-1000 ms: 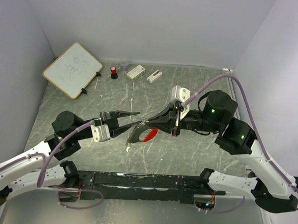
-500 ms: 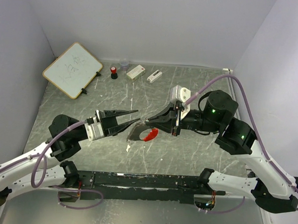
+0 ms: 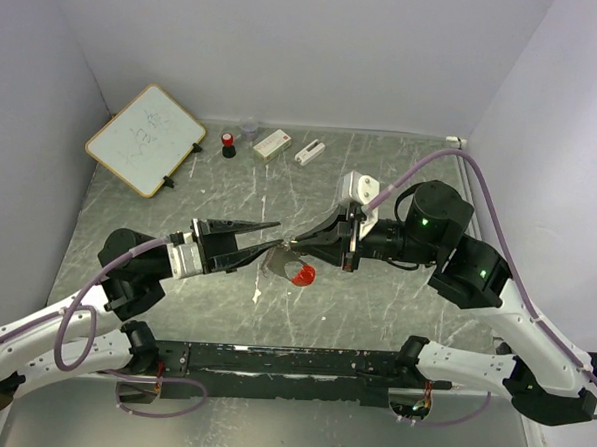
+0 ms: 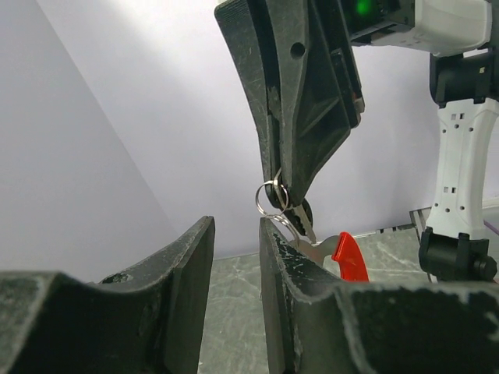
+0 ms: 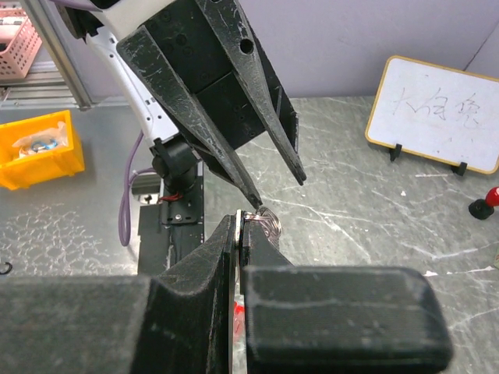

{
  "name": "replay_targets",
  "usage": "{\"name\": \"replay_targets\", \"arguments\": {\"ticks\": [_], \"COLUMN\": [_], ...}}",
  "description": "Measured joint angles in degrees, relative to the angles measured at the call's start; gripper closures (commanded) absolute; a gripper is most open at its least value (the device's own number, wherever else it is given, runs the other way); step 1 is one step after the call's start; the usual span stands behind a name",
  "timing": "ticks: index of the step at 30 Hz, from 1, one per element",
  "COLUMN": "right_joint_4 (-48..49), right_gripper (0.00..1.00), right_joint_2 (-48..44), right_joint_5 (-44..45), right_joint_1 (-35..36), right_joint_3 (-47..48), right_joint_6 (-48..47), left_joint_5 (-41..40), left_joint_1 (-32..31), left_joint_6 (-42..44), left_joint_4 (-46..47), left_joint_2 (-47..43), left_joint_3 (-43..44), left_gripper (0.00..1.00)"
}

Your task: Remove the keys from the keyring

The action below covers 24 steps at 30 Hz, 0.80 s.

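Note:
My right gripper [image 3: 289,246] is shut on the thin silvery loop of the keyring [image 3: 294,265], held above the table's middle. The red clip [image 3: 303,275] and a silvery key [image 3: 272,265] hang below it. In the left wrist view the right gripper [image 4: 282,199] comes down from above, pinching the loop [image 4: 270,198], with a black-headed key [image 4: 301,215] and the red clip [image 4: 351,257] beneath. My left gripper [image 3: 276,234] is open, nothing between its fingers [image 4: 274,249]; its lower fingertip [image 5: 253,204] nearly touches the loop [image 5: 270,224] beside the right gripper [image 5: 240,218].
A small whiteboard [image 3: 146,138] stands at the back left. A red-capped black bottle [image 3: 227,145], a clear cup [image 3: 248,129] and two white boxes [image 3: 272,143] [image 3: 309,152] line the back edge. In the right wrist view a yellow bin [image 5: 35,148] lies beyond the table.
The left arm has shifted its pose while its fingertips stay by the loop. The red clip has swung and now hangs lower and more bunched. The right gripper holds still.

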Motion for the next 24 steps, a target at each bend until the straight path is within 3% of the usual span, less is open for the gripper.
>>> {"name": "replay_targets", "arguments": {"ticks": [24], "right_joint_4": [0.31], "right_gripper": [1.0], "right_joint_2": [-0.26], "right_joint_5": [0.31], "right_joint_1": [0.0], "right_joint_3": [-0.33], "right_joint_6": [0.02], "left_joint_5": [5.05], "left_joint_1": [0.0], "left_joint_6": [-3.23], "left_joint_4": [2.73], "left_joint_2": [3.74], "left_joint_3": [0.02], "left_gripper": [0.6]}}
